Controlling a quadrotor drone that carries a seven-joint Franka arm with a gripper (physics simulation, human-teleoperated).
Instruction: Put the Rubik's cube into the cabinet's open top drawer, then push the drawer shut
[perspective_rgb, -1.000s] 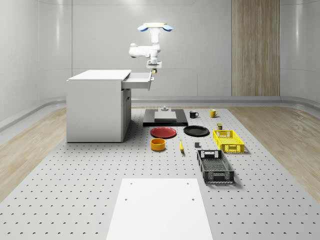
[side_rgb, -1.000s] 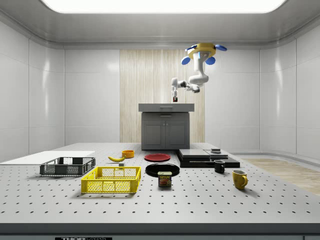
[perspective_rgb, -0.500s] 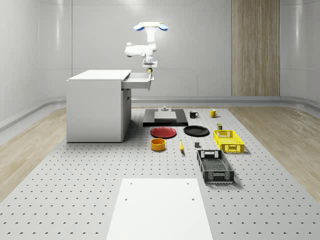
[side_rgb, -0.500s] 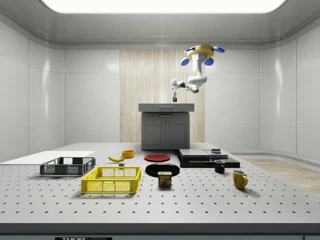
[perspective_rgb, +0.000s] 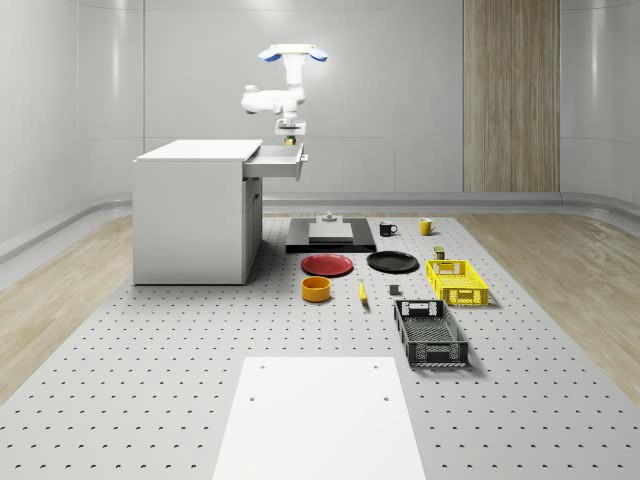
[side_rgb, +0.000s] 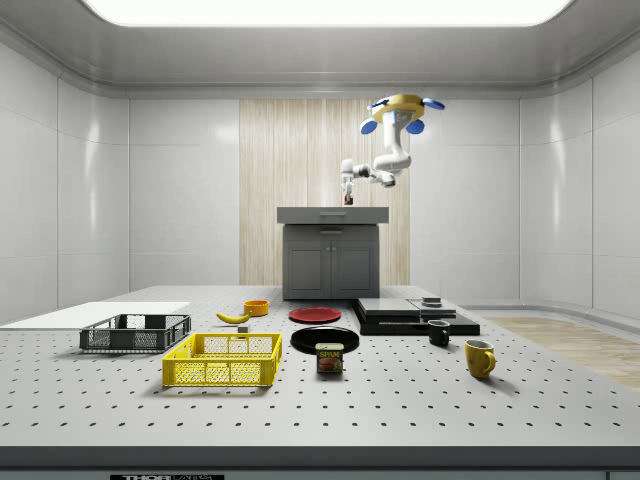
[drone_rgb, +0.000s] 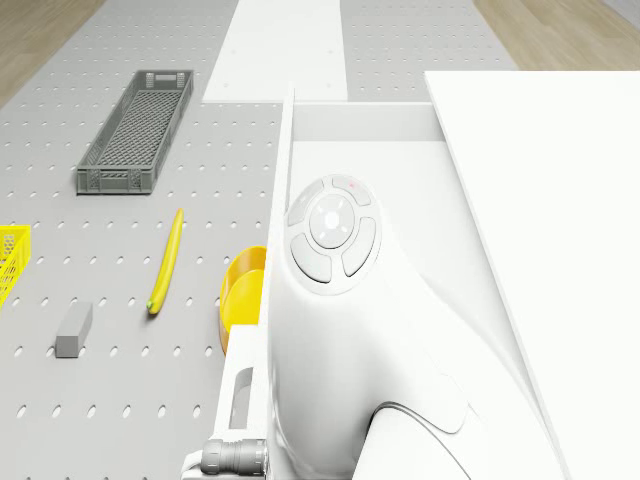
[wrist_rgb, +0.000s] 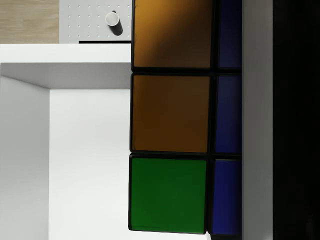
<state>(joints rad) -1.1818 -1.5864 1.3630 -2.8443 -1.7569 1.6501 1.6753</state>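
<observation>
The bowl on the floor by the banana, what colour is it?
The bowl is orange-yellow, clearest in the whole-scene view.

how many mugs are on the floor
2. A black mug and a yellow mug stand side by side beyond the black plate, in the whole-scene view. More may hide behind the cabinet.

Just in front of the black plate in the side view stands a can whose label seems to read "SPAM"; below it, on the table's front edge, a partly cut-off plate reads roughly "THORLABS".
</observation>
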